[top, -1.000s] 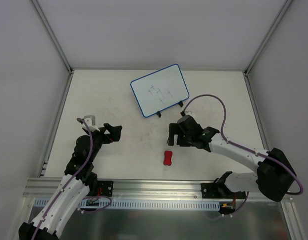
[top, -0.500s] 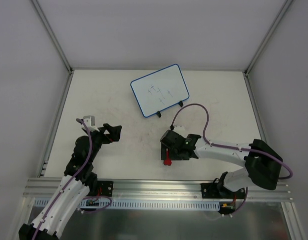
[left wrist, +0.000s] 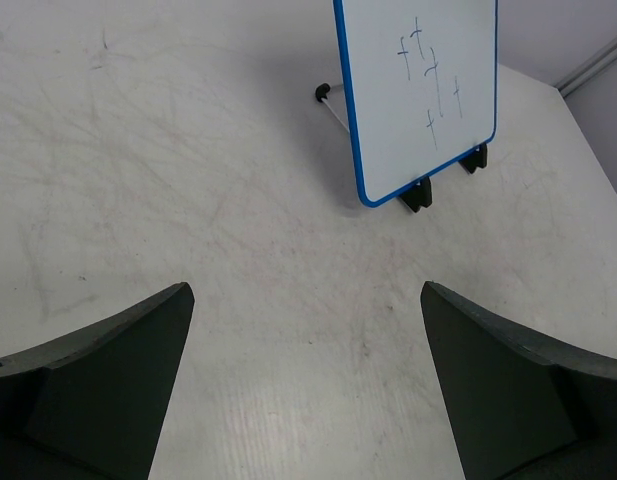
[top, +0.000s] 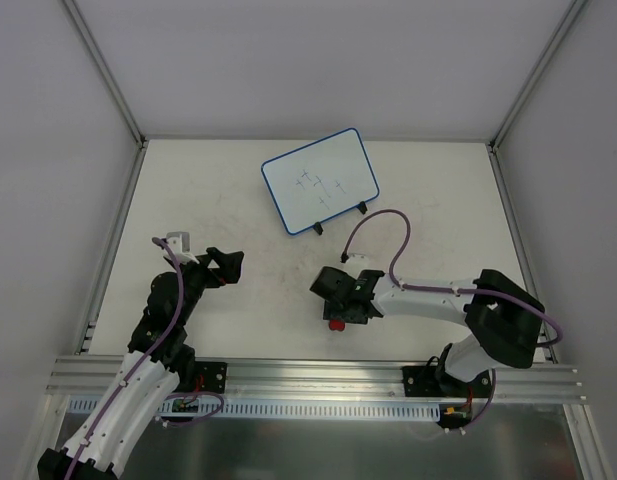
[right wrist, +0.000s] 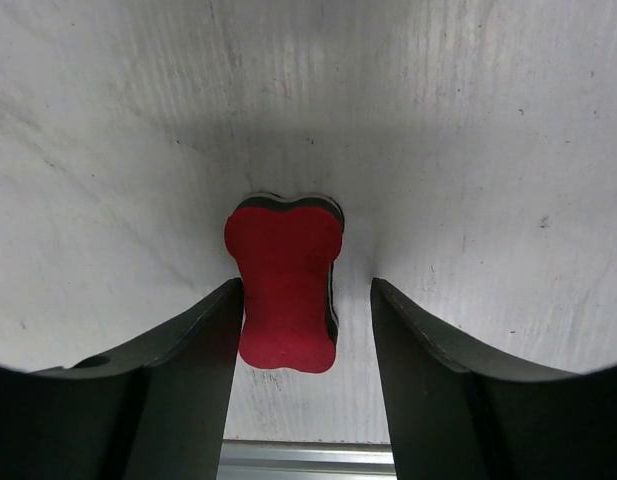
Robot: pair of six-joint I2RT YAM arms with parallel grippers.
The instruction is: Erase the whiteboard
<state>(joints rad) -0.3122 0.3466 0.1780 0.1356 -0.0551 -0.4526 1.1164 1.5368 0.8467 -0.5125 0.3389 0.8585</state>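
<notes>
The right gripper (right wrist: 304, 300) straddles the red eraser (right wrist: 285, 290), which it mostly hides from above: one finger (right wrist: 193, 350) touches it, with a gap at the other. The left gripper (left wrist: 303, 300) hangs spread wide. The whiteboard (top: 320, 180) stands at the table's (top: 188, 200) far middle, its marks faint.

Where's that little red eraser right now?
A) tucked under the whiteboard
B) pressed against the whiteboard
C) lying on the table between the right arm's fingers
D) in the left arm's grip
C: the right wrist view shows the eraser flat on the table between the fingers of the right gripper, with a gap on one side.
</notes>
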